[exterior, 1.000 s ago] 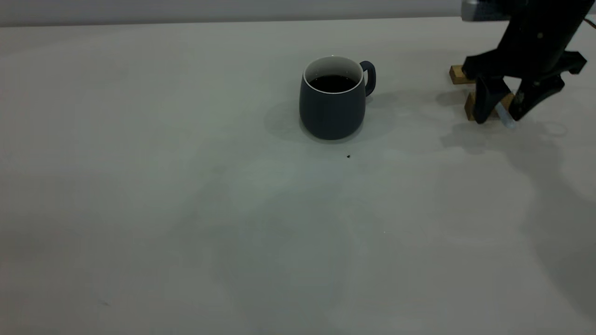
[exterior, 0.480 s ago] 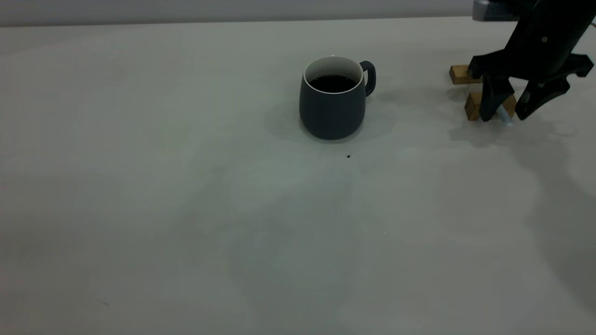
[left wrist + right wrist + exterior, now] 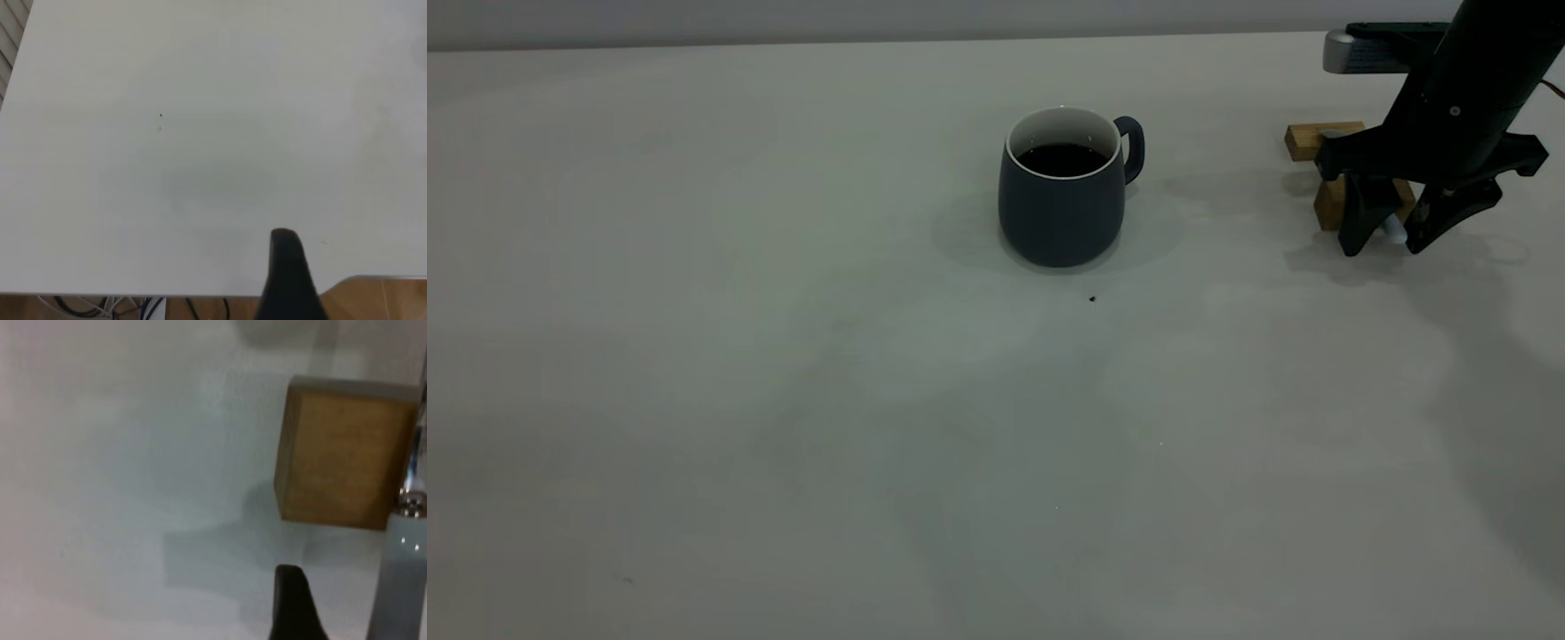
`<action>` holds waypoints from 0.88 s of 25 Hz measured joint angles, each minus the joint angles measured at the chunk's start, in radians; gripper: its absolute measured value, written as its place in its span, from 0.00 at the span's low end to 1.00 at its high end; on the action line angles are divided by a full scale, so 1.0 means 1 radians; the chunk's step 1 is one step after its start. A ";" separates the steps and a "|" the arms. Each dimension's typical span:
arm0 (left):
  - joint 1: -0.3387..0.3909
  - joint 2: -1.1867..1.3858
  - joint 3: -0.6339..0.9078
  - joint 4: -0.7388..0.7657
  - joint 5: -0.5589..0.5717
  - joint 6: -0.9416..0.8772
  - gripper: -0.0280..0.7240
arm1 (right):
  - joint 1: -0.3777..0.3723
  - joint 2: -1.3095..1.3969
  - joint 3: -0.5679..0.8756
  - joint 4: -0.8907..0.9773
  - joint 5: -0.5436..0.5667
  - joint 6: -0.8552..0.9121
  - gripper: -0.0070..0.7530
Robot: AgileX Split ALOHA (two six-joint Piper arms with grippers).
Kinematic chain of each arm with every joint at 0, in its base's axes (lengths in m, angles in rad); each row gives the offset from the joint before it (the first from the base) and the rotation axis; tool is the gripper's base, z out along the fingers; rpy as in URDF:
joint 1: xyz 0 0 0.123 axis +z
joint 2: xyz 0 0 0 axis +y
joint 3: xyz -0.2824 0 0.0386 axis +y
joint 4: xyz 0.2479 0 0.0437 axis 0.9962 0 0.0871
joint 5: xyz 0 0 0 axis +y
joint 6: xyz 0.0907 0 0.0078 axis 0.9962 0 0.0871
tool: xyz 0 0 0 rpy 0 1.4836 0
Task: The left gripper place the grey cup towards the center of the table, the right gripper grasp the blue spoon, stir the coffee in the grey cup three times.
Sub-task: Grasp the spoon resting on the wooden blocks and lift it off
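Observation:
The grey cup [image 3: 1062, 191] stands upright near the middle of the table [image 3: 783, 356], its handle turned to the right, with dark coffee [image 3: 1062, 159] inside. At the far right my right gripper [image 3: 1382, 250] is open and low over the table. Its fingers straddle the pale handle of the blue spoon [image 3: 1392, 231], which lies against a wooden block. In the right wrist view the spoon [image 3: 400, 587] runs along the block, and one black finger [image 3: 293, 607] stands beside it without touching. My left gripper is outside the exterior view; one finger [image 3: 287, 267] shows over bare table.
Two wooden blocks [image 3: 1307, 140] [image 3: 1329, 203] lie behind and beside the right gripper; the nearer block [image 3: 343, 460] shows in the upper right of the right wrist view. A tiny dark speck [image 3: 1092, 299] lies just in front of the cup. The left wrist view shows the table's edge [image 3: 200, 293].
My right gripper has shifted slightly right and sunk lower, so its fingertips now sit at table level on either side of the spoon handle. The cup has not moved.

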 joint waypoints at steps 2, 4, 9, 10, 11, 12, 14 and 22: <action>0.000 0.000 0.000 0.000 0.000 0.000 0.82 | 0.000 0.000 0.000 0.000 0.000 0.000 0.67; 0.000 0.000 0.000 0.000 0.000 0.000 0.82 | 0.000 0.000 0.000 0.001 -0.001 0.000 0.65; 0.000 0.000 0.000 0.000 0.000 0.000 0.82 | 0.000 0.000 0.000 0.001 -0.003 0.000 0.48; 0.000 0.000 0.000 0.000 0.000 0.000 0.82 | 0.000 0.000 0.000 0.000 -0.001 0.000 0.42; 0.000 0.000 0.000 0.000 0.000 0.000 0.82 | 0.000 0.000 0.000 0.000 0.004 0.000 0.34; 0.000 0.000 0.000 0.000 0.000 0.000 0.82 | 0.000 0.000 0.000 0.000 0.012 0.000 0.25; 0.000 0.000 0.000 0.000 0.000 0.000 0.82 | 0.000 -0.002 0.000 -0.001 0.028 0.000 0.17; 0.000 0.000 0.000 0.000 0.000 0.000 0.82 | 0.001 -0.141 0.000 -0.015 0.137 0.001 0.17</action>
